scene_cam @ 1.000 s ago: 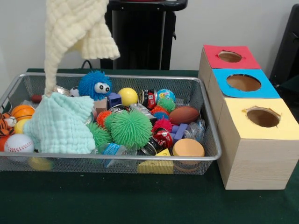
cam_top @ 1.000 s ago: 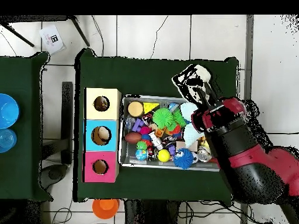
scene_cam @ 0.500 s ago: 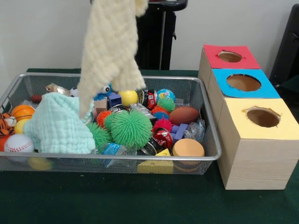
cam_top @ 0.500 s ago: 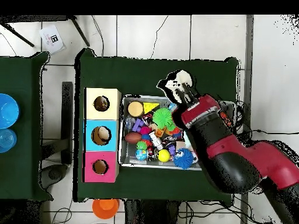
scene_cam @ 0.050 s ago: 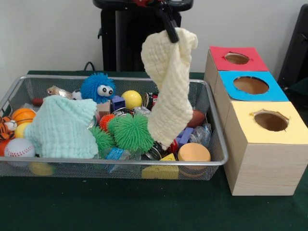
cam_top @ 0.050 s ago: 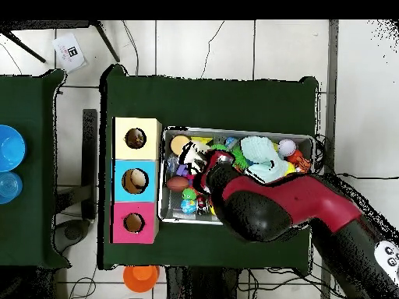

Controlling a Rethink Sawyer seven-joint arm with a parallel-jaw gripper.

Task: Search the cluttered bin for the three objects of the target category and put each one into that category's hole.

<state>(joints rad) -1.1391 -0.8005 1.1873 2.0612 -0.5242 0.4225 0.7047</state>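
Note:
My gripper (scene_cam @ 0.050 s ago: pixel 168 28) hangs high over the right half of the wire bin (scene_cam @ 0.050 s ago: pixel 115 162), shut on the top corner of a cream waffle cloth (scene_cam @ 0.050 s ago: pixel 168 86). The cloth dangles free, and its lower end hangs in front of the toys at the bin's right. A mint cloth (scene_cam @ 0.050 s ago: pixel 62 127) lies bunched on the bin's left side. To the right of the bin stand three wooden boxes with a red-topped hole (scene_cam @ 0.050 s ago: pixel 237 58), a blue-topped hole (scene_cam @ 0.050 s ago: pixel 250 85) and a yellow-topped hole (scene_cam @ 0.050 s ago: pixel 271 121). In the overhead view the red arm (cam_top @ 0.050 s ago: pixel 257 202) covers the bin's middle.
The bin holds a blue furry toy with eyes (scene_cam @ 0.050 s ago: pixel 97 88), a green spiky ball (scene_cam @ 0.050 s ago: pixel 131 132), a yellow ball (scene_cam @ 0.050 s ago: pixel 131 99), a baseball (scene_cam @ 0.050 s ago: pixel 19 147), a basketball (scene_cam @ 0.050 s ago: pixel 23 114), an orange disc (scene_cam @ 0.050 s ago: pixel 194 152) and several more toys. Green table cloth (scene_cam @ 0.050 s ago: pixel 144 207) lies in front of the bin.
The gripper has carried the cream cloth from above the bin's left side to above its right side, toward the boxes. The blue furry toy is uncovered again.

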